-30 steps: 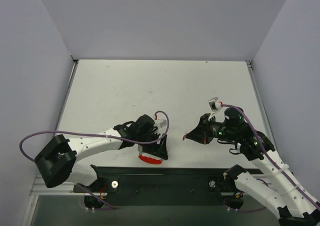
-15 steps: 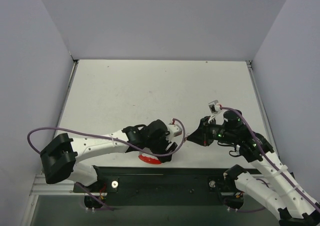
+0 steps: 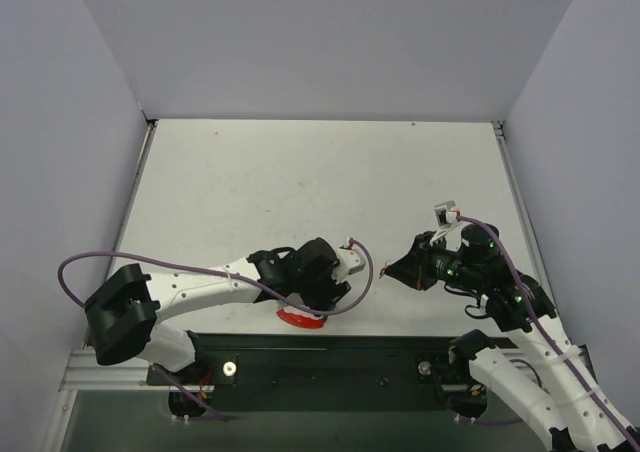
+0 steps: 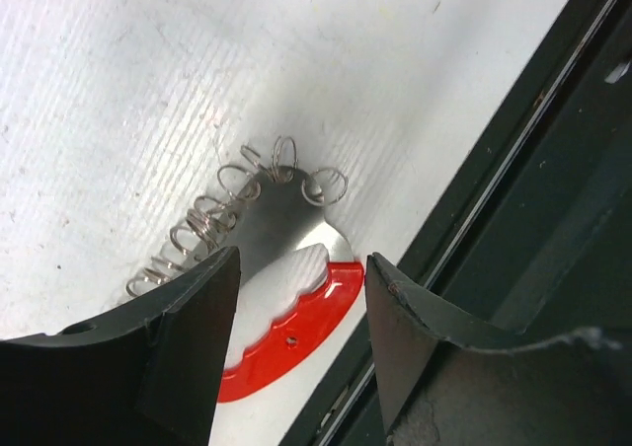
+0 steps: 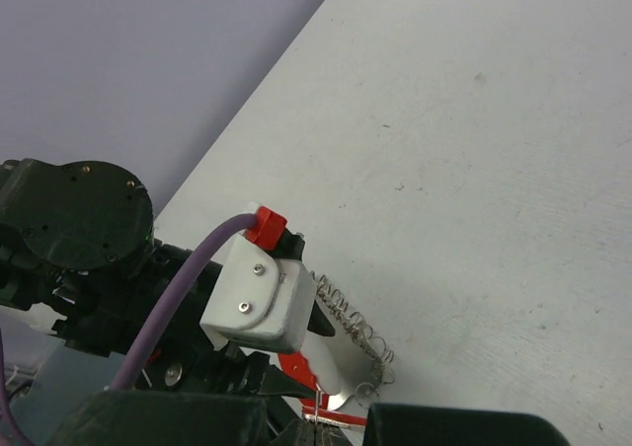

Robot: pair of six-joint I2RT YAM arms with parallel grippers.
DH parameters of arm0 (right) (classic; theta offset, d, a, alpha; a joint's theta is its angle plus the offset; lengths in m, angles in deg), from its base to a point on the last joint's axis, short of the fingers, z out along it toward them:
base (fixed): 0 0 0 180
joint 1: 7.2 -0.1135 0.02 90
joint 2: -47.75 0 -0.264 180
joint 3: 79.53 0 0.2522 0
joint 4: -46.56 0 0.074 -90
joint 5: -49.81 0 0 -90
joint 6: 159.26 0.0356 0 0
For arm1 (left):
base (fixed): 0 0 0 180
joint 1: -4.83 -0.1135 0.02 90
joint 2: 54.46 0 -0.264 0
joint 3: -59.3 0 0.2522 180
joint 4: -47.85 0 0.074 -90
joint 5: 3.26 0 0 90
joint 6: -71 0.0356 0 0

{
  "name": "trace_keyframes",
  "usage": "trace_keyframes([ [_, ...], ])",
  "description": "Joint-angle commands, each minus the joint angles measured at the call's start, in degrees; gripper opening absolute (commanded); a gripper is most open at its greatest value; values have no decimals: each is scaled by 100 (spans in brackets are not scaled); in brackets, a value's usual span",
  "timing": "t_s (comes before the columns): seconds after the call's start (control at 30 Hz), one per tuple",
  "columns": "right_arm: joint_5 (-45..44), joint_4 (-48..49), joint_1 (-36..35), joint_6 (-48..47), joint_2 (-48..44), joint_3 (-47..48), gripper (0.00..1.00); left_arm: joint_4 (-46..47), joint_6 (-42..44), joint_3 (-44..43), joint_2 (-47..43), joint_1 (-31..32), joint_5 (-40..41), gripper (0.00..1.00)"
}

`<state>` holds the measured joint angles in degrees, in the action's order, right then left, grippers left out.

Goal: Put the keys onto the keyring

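The keyring lies at the table's near edge: a curved red band [image 3: 298, 319] joined to a silvery plate edged with wire coils. In the left wrist view the band [image 4: 296, 318] sits between my left gripper's [image 4: 301, 268] open fingers, low over it; the gripper [image 3: 332, 297] holds nothing. My right gripper [image 3: 385, 272] hovers just right of it, shut on the tiny red-headed key [image 5: 337, 418], whose thin silver blade sticks out of the fingertips. The right wrist view also shows the band [image 5: 296, 365] and plate [image 5: 351, 318] below the left wrist.
A black rail [image 4: 513, 199] runs along the table's near edge, right beside the band. Pale grey walls enclose the white table [image 3: 300, 182] on three sides. The left wrist's white camera housing [image 5: 259, 293] and purple cable sit close in front of my right gripper.
My left gripper swung right and settled over the red band. My right gripper, still holding the key, neared the left wrist and then drew back a little to the right.
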<state>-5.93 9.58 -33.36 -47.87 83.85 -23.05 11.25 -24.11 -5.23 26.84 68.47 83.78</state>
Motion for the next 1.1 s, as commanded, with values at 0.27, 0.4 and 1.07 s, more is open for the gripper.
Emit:
trace_keyframes([
  [0.27,-130,-103,189,23,-129,-106,0,1288,1027,602,-437,334,-565,63],
  [0.4,-192,-130,242,15,-173,-115,0,2044,1450,1287,-895,325,-854,60],
  [1.07,546,-139,1366,-187,38,-282,0,4058,2312,1948,-229,211,-1338,44],
])
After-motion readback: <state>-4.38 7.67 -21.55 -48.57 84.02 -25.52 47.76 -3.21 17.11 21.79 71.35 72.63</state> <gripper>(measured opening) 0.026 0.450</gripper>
